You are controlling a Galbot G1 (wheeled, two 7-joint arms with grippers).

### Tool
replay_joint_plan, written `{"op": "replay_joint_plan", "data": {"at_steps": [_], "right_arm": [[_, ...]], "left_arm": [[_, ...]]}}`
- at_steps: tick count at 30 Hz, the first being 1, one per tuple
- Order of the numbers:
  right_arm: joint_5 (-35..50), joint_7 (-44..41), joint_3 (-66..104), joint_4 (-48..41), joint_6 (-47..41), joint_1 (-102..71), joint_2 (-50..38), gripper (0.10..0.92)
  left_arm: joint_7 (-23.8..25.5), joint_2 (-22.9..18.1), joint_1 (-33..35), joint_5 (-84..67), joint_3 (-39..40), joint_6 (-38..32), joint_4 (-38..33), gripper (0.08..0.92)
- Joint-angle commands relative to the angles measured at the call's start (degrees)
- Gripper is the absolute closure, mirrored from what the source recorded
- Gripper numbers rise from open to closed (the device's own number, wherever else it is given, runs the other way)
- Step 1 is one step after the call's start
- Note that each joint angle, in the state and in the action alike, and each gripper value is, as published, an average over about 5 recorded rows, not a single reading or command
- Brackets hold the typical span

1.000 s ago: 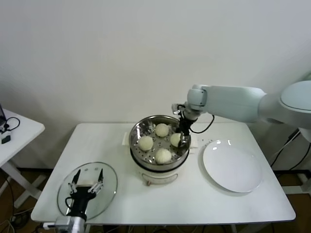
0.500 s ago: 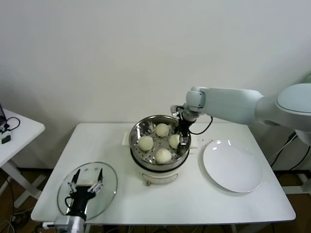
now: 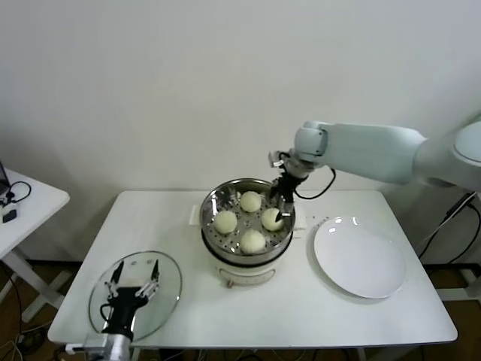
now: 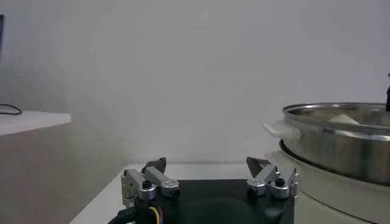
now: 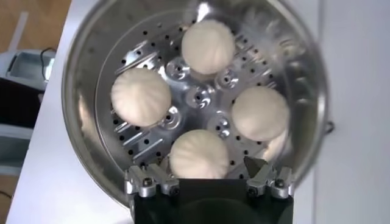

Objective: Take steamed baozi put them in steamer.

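Several cream-white steamed baozi lie in the shiny steamer point(image 3: 207, 226), among them one at the back point(image 3: 250, 201) and one at the front point(image 3: 252, 241). My right gripper point(image 3: 279, 211) hangs open just above the baozi on the right side point(image 3: 270, 219), with its fingers apart and holding nothing. In the right wrist view that baozi point(image 5: 199, 154) sits between the spread fingertips of the right gripper point(image 5: 207, 173), over the steamer's perforated bottom point(image 5: 201, 94). My left gripper point(image 3: 134, 288) rests open over the glass lid point(image 3: 169, 278), also seen as the left gripper point(image 4: 208, 165) with nothing in it.
A flat white plate point(image 3: 359, 259) lies bare to the right of the steamer. The steamer stands on a white pot base point(image 3: 244, 272) at the table's middle. A small side table point(image 3: 30, 199) stands at the far left.
The right gripper has opened and let go of the right-hand baozi, which now rests in the steamer, and it has lifted slightly. The left arm has not moved.
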Motion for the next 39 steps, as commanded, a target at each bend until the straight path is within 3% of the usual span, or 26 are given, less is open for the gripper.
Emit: {"op": "replay_joint_plan", "data": {"at_steps": [1,11,17,23,30,39], "right_arm": [[0.48,3.47,6.83,6.98,0.32,4.67,-10.39,0.203],[-5.31,15.04,19.0,23.19,0.28,-3.82,-29.84,0.203],[-8.86,24.43,45.08,28.56,1.83,-27.15,-40.56,0.203],[-12.18,34.9,72.92,33.46,9.35,-56.24,-46.52,0.203],[-16.54,38.22,113.54,38.56,13.13,-95.69,-37.51,0.203],[-24.17,37.39,134.37,44.04,17.56,-117.01,-17.16,0.203]], "left_arm": [[-0.09,0.15,-0.31,0.33,-0.22,0.18,-0.17,0.177],[0.26,0.18,-1.88,1.99,-0.14,0.97,-0.14,0.177],[0.57,-0.89,-2.01,3.24,-0.15,1.79,-1.57,0.177],[1.0,-1.42,-1.76,4.62,1.1,2.22,-2.91,0.177],[0.62,-2.59,-2.19,7.72,3.37,2.6,-3.46,0.177],[0.28,-2.75,-2.33,8.89,3.72,2.77,-3.08,0.177]]}}
